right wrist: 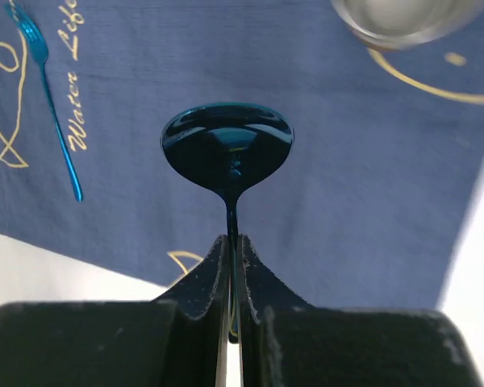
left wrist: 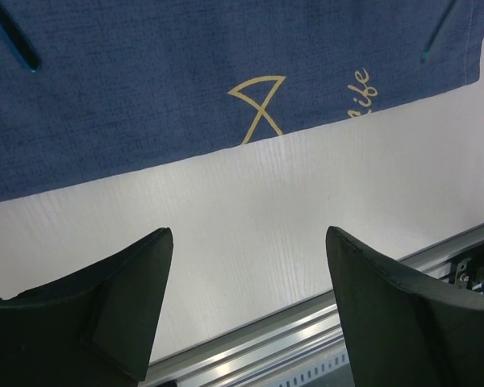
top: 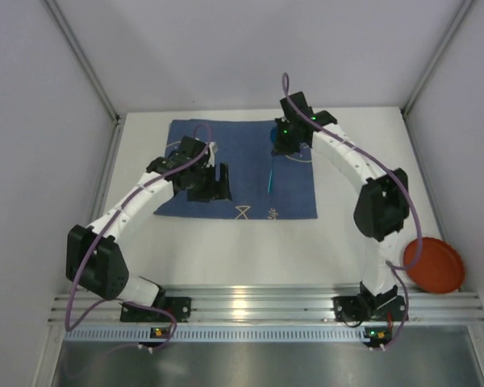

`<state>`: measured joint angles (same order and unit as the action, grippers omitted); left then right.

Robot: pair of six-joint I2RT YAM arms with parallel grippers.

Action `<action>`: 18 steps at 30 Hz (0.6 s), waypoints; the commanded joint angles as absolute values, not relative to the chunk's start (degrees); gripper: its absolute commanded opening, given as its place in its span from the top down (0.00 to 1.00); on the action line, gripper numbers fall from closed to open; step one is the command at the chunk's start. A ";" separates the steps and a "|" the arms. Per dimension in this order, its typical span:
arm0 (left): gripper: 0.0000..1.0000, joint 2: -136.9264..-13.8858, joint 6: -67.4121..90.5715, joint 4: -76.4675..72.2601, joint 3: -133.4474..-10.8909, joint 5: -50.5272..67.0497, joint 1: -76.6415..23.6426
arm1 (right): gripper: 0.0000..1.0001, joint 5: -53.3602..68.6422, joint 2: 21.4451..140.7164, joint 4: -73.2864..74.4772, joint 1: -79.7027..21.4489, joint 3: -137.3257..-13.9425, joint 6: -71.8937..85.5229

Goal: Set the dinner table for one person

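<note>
The white dinner table (top: 226, 242) carries a dark blue cloth mat (top: 250, 173) with pale line drawings. My right gripper (top: 287, 143) hangs over the mat's far right part. In the right wrist view this gripper (right wrist: 235, 242) is shut on the thin handle of a shiny blue spoon (right wrist: 227, 145), whose bowl points away from the fingers above the mat (right wrist: 347, 185). A blue fork (top: 270, 173) (right wrist: 52, 113) lies on the mat. My left gripper (top: 208, 184) (left wrist: 248, 238) is open with nothing between its fingers, above the table (left wrist: 266, 210) by the mat's near edge.
A red plate (top: 434, 266) sits at the table's near right corner. A silvery metal cup stands on the mat beyond the spoon. Another dark blue utensil (left wrist: 16, 40) lies on the mat (left wrist: 185, 72). The aluminium rail (top: 266, 302) runs along the near edge; grey walls enclose the other sides.
</note>
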<state>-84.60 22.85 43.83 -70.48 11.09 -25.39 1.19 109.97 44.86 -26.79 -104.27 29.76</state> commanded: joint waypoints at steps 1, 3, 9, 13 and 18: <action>0.18 -77.45 26.18 44.92 -68.75 10.02 -22.60 | 1.00 5.79 120.91 47.81 -27.86 -112.83 28.13; 0.16 -72.46 27.15 44.21 -66.37 8.97 -20.14 | 1.00 6.68 126.98 49.30 -28.65 -119.95 27.51; 0.09 -63.64 27.77 45.52 -62.49 4.40 -17.23 | 1.00 6.33 137.02 52.56 -29.00 -130.51 27.77; 0.09 -62.49 27.43 48.16 -62.40 2.64 -16.96 | 1.00 4.66 138.87 52.65 -28.83 -131.04 27.86; 0.09 -62.31 25.67 49.57 -63.98 0.53 -16.70 | 0.72 4.04 140.01 52.73 -28.83 -131.31 27.77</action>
